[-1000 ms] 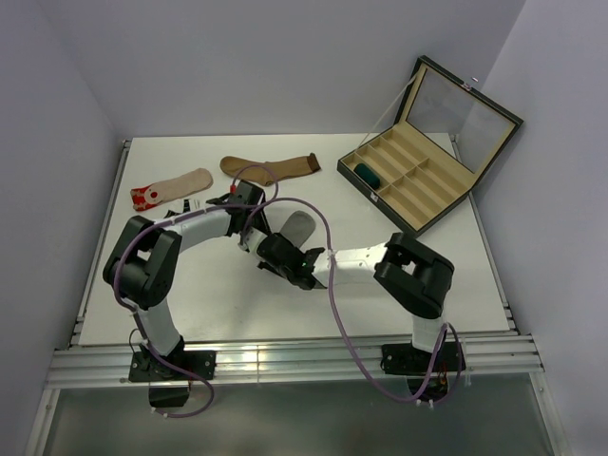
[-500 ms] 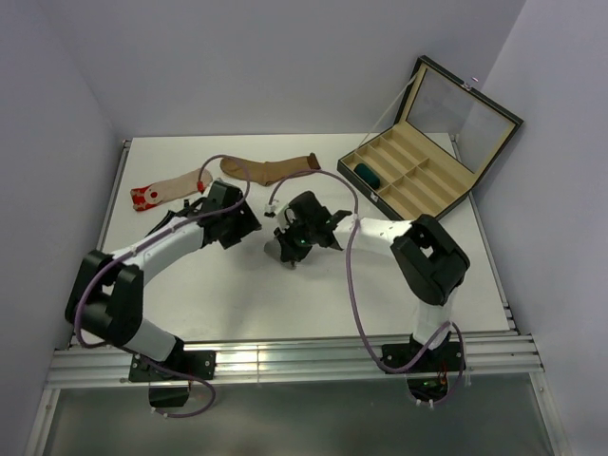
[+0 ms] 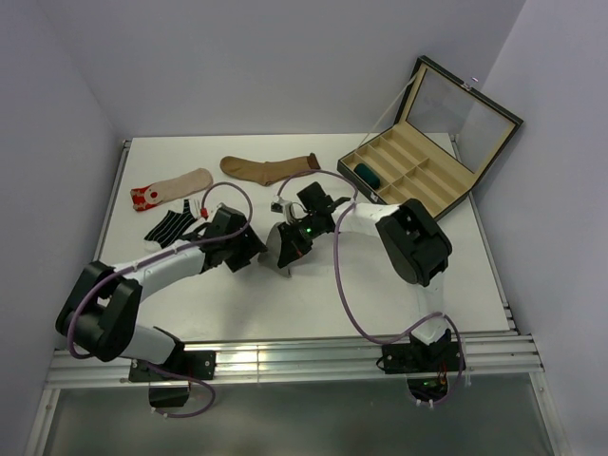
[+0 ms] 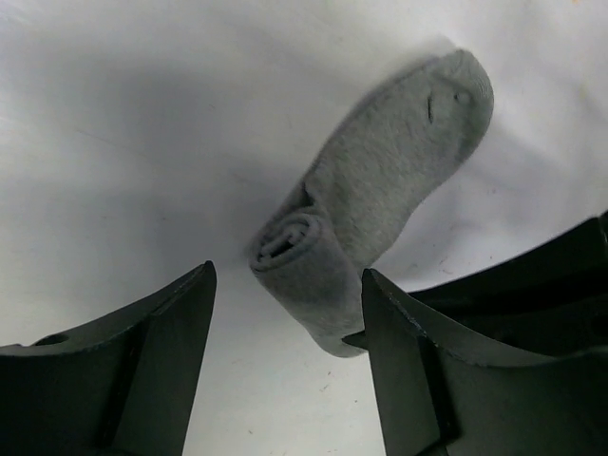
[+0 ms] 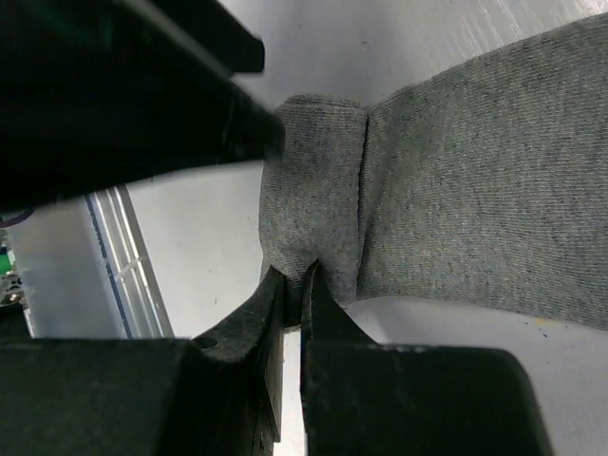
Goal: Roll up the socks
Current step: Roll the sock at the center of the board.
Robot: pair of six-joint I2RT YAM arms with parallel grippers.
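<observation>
While the right gripper (image 5: pixel 296 277) was clamped on the rolled end of the grey sock (image 4: pixel 380 199), the left gripper (image 4: pixel 285 285) faced it, jaws apart.

White bench (image 3: pixel 285 304), plain pale lilac walls (image 3: pixel 285 66) closing in, even light, aluminium rails (image 3: pixel 304 366) along the near edge.

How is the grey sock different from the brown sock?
The grey sock is rolled up at one end, but the brown sock lies flat and stretched out. The right gripper pinches the grey sock's roll, while nothing touches the brown sock. The grey sock sits mid-table between the arms, and the brown sock lies farther back. Both are single socks on the white table.
</observation>
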